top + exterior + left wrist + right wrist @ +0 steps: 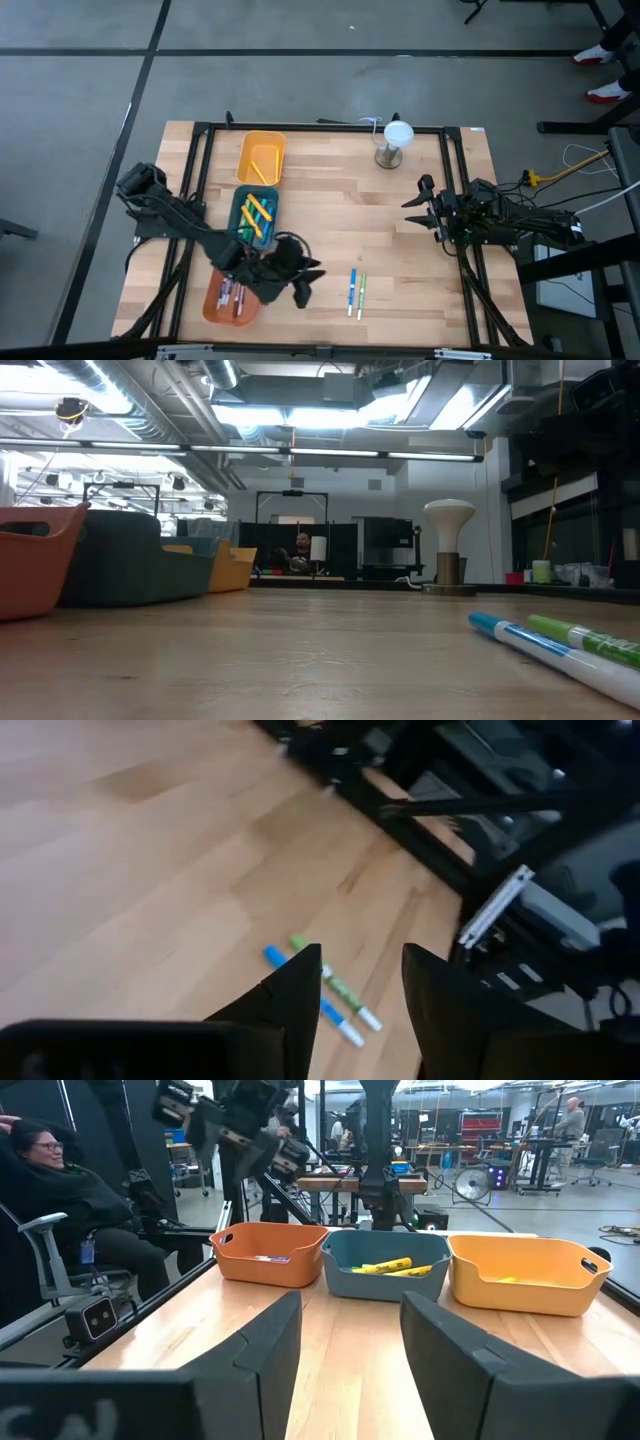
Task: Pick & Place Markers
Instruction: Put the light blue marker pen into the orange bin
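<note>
trays: orange / teal / yellow | markers: blue, green | tbl: light wood

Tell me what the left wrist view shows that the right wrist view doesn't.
Only the left wrist view shows the blue marker and green marker lying side by side on the bare table, seen past the open left claw.

Only the right wrist view shows the orange tray, teal tray and yellow tray in a row, and a seated person beyond the open right claw.

Both show the wooden tabletop.
</note>
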### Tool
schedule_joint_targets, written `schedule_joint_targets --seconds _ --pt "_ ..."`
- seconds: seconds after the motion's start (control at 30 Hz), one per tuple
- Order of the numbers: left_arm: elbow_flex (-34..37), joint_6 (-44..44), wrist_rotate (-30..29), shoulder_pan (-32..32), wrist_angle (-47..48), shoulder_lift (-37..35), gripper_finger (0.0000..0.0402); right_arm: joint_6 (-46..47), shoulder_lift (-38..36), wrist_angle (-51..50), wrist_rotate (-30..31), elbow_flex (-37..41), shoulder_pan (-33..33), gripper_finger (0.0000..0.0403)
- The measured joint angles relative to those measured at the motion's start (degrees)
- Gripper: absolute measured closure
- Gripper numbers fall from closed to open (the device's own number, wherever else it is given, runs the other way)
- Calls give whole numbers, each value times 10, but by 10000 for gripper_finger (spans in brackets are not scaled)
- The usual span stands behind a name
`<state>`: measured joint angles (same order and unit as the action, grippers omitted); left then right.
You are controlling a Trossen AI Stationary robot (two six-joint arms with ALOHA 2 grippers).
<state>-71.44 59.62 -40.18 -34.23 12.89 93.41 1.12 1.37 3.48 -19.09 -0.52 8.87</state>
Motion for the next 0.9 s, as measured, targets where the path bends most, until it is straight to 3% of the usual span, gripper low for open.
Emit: schedule_joint_targets --seconds 0.33,0.9 --pt "0 -194 141 61 -213 88 271 0 0 0 0 0 0 233" --pt "-1 -373 173 115 -207 132 272 0 0 0 0 0 0 233"
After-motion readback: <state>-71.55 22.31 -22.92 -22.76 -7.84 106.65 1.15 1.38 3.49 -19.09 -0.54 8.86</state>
